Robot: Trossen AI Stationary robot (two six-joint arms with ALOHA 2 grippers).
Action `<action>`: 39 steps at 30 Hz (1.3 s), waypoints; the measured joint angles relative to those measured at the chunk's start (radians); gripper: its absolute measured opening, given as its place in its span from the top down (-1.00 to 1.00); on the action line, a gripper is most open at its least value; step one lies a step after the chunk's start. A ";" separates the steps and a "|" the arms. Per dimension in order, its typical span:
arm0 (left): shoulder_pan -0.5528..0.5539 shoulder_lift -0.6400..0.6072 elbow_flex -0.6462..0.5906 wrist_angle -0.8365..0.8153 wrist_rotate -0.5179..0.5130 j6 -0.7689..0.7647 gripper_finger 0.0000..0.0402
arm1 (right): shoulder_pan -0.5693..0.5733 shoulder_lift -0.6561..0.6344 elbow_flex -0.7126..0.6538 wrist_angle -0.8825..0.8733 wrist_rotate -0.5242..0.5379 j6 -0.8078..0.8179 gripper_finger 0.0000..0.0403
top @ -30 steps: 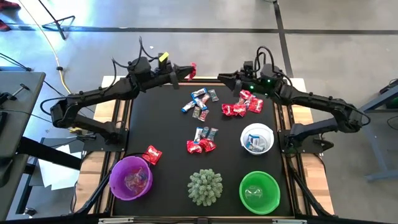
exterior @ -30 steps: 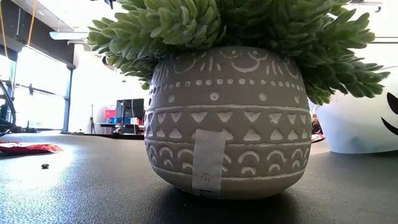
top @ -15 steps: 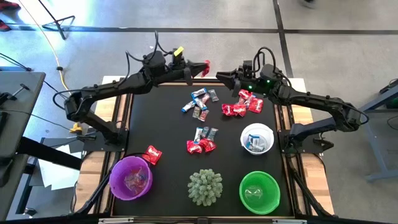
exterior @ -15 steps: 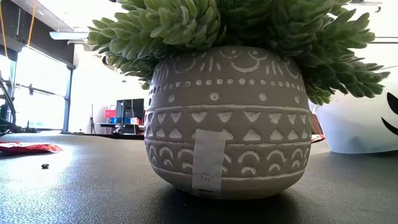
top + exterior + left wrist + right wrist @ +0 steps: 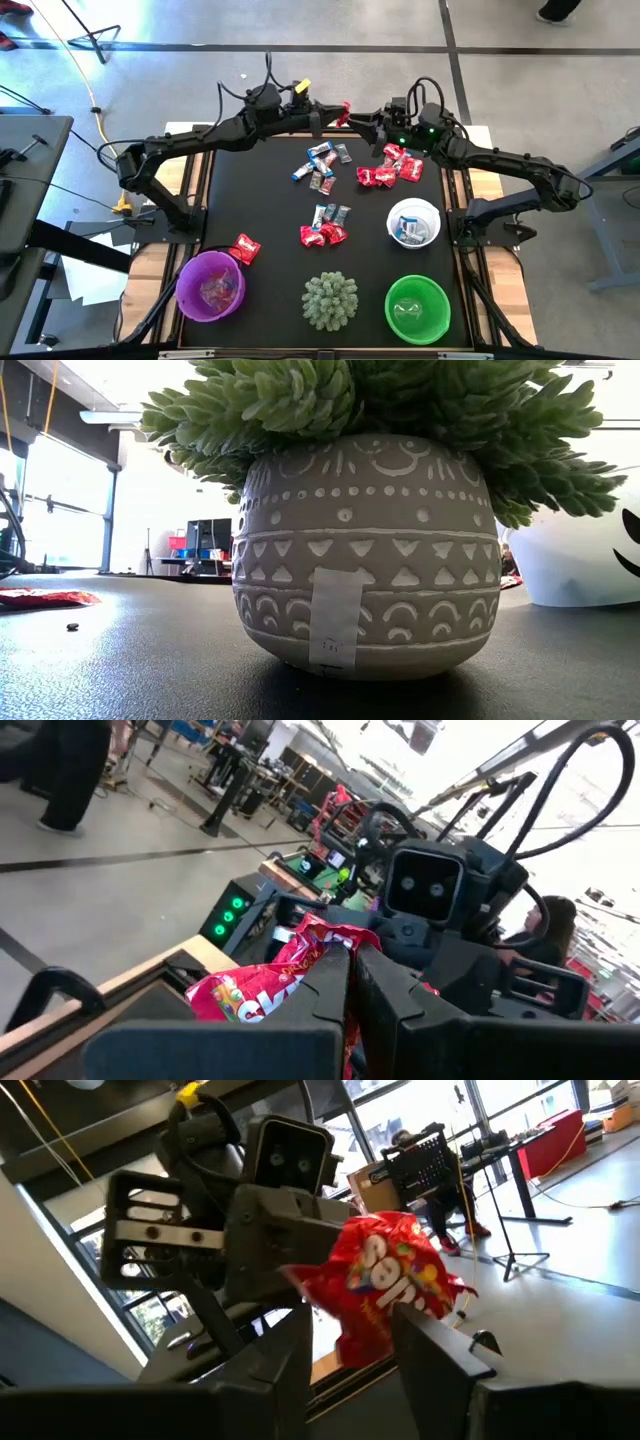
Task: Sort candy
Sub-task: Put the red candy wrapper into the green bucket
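the left gripper (image 5: pixel 338 113), clamped on a red candy (image 5: pixel 345 112), has swung across to the right gripper (image 5: pixel 366 118) — whose jaws have widened around it — a handover looks near.

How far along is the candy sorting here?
Partly done. Some candy sits in the purple bowl and white bowl; what the green bowl holds is unclear. In hand: the left gripper, shut on a red packet, holds it up to the open right gripper, apparently a handover. Left: the loose candy on the mat.
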 joint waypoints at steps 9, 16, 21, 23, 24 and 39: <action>-0.012 0.063 0.081 0.000 0.035 0.003 1.00 | 0.000 -0.001 0.000 -0.001 0.038 -0.008 0.14; -0.016 0.093 0.116 0.001 0.061 0.000 1.00 | 0.000 -0.001 0.000 -0.004 0.044 -0.027 0.13; -0.021 0.095 0.124 -0.001 0.089 -0.011 1.00 | 0.001 -0.001 0.000 -0.003 0.064 -0.053 0.13; -0.021 0.095 0.124 -0.003 0.089 -0.009 1.00 | 0.001 -0.001 0.000 -0.003 0.070 -0.052 0.14; -0.021 0.094 0.124 -0.003 0.090 -0.013 1.00 | 0.001 -0.001 0.000 -0.003 0.071 -0.051 0.15; -0.032 0.089 0.124 -0.018 0.100 0.005 1.00 | 0.000 -0.001 -0.001 -0.003 0.049 -0.042 0.90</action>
